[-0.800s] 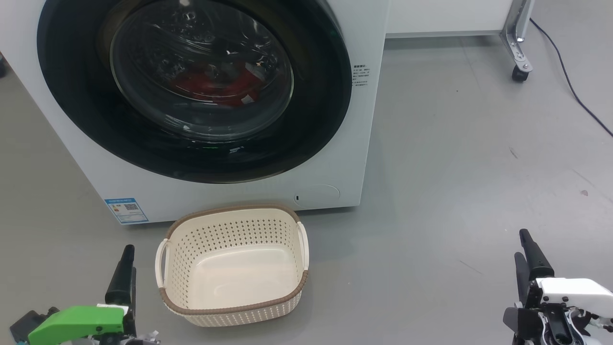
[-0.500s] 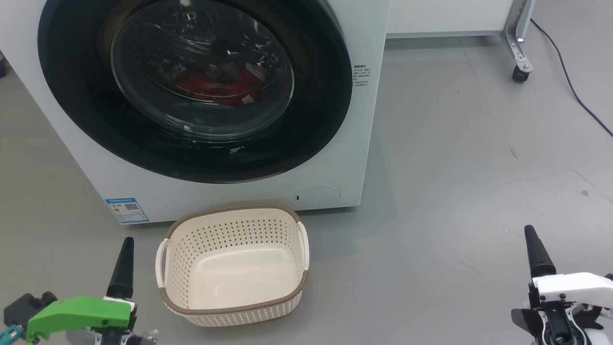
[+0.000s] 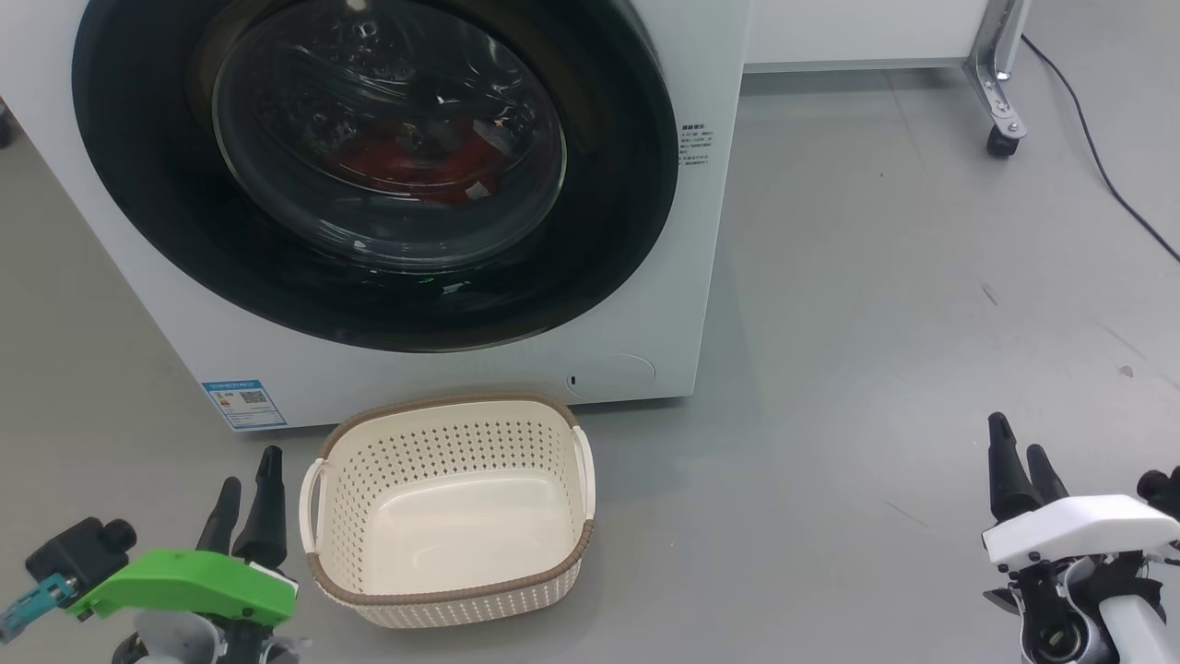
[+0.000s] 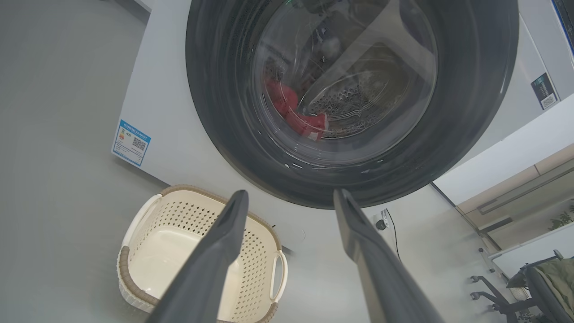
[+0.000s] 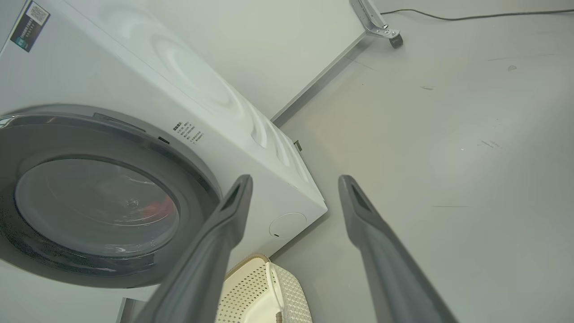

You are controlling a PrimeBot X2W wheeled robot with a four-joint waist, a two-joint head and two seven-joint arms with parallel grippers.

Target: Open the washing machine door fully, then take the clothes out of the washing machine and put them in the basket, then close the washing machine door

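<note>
The washing machine [image 3: 705, 277] and basket [image 3: 461, 443] are viewed steeply downward from the head. Both are shared by the downward-tilted wrist cameras (the washing machine door [image 4: 224, 112] is faced squarely from the left, obliquely from the right).

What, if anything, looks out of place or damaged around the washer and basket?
Nothing stands out. The washing machine door looks shut, the clothes lie inside behind it, and the basket stands upright and empty on the floor. The left gripper and right gripper are open, holding nothing.
</note>
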